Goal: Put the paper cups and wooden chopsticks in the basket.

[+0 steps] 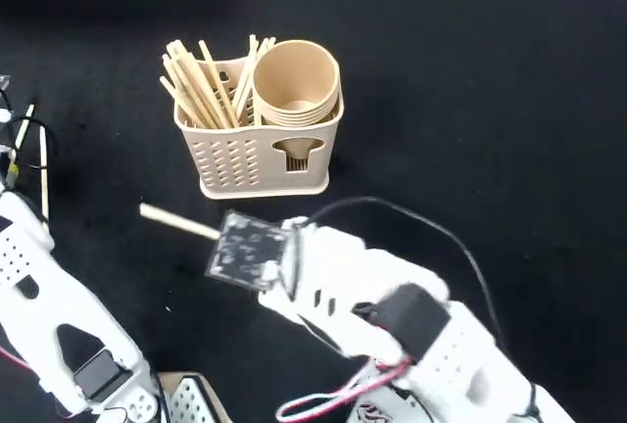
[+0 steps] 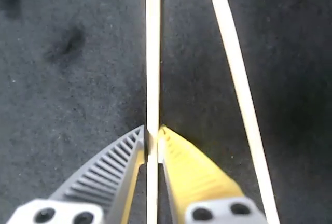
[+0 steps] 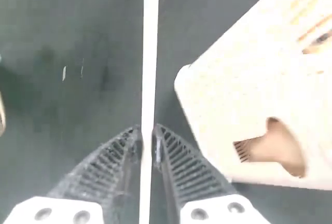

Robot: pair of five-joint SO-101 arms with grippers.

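Pale wood, light, stiff: pinched slim chopstick [image 3: 150,53] in right claw [image 3: 147,138], cream slotted basket [image 3: 249,105] beside; second chopstick [image 2: 153,53] in left claw [image 2: 153,140].

The left gripper [image 2: 153,142] is clamped on a chopstick [image 2: 152,53]; the right gripper [image 3: 147,137] clamps a second chopstick [image 3: 150,37], its arm [image 1: 392,315] stretched forward and leftward.

Cream perforated basket [image 1: 235,164], tan paper cups [image 1: 296,75], pale chopsticks [image 1: 201,85], black table [image 1: 490,100]

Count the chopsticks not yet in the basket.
3. One chopstick in the right pincer, in front of the basket; a second chopstick in the left pincer; a third chopstick lying on the table beside it. More may be hidden.
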